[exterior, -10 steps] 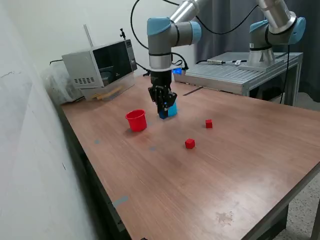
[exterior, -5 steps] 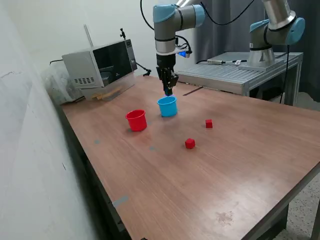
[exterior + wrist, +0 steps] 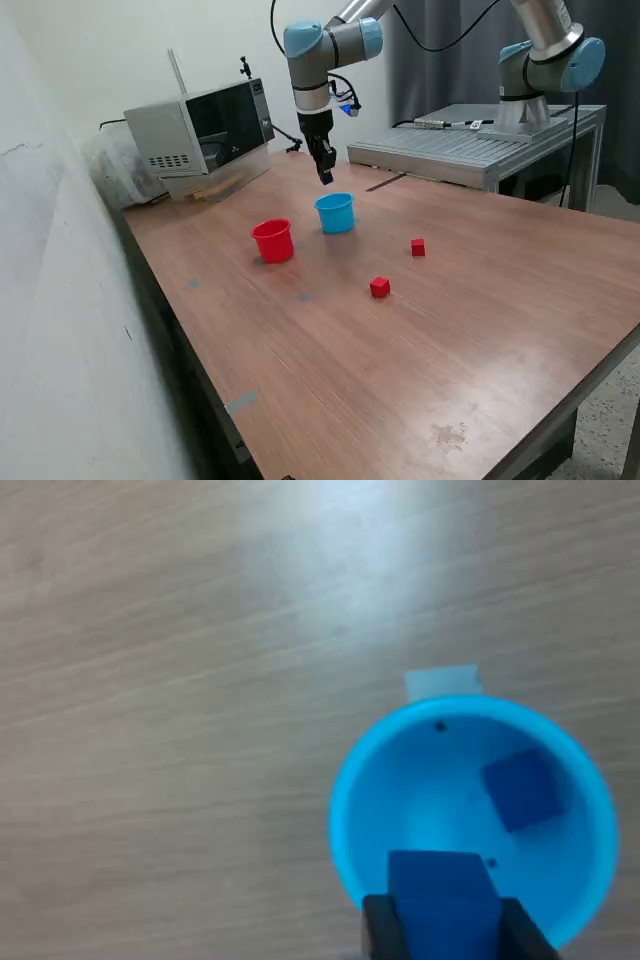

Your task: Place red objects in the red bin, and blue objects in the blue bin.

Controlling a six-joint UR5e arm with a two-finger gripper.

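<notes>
Blue cube held above blue cup, ready for drop.

Wooden table point(image 3: 480, 330) carrying everything; gripper point(image 3: 325, 178) raised above and just behind the light-blue cup point(image 3: 335, 213), fingers closed on a dark-blue cube point(image 3: 436, 898), presumably lifted high enough to clear the rim before release. Cup round, tapered, open mouth up, with a second dark-blue cube point(image 3: 520, 790) already lying on its floor. Red cup point(image 3: 272, 241) just beside the blue cup, toward the exterior view's left, contents not visible. Two tiny red cubes, one point(image 3: 417, 247) near the blue cup on the exterior view's right, the other point(image 3: 379, 288) nearer the camera, both loose on the table, probably awaiting sorting next.
</notes>
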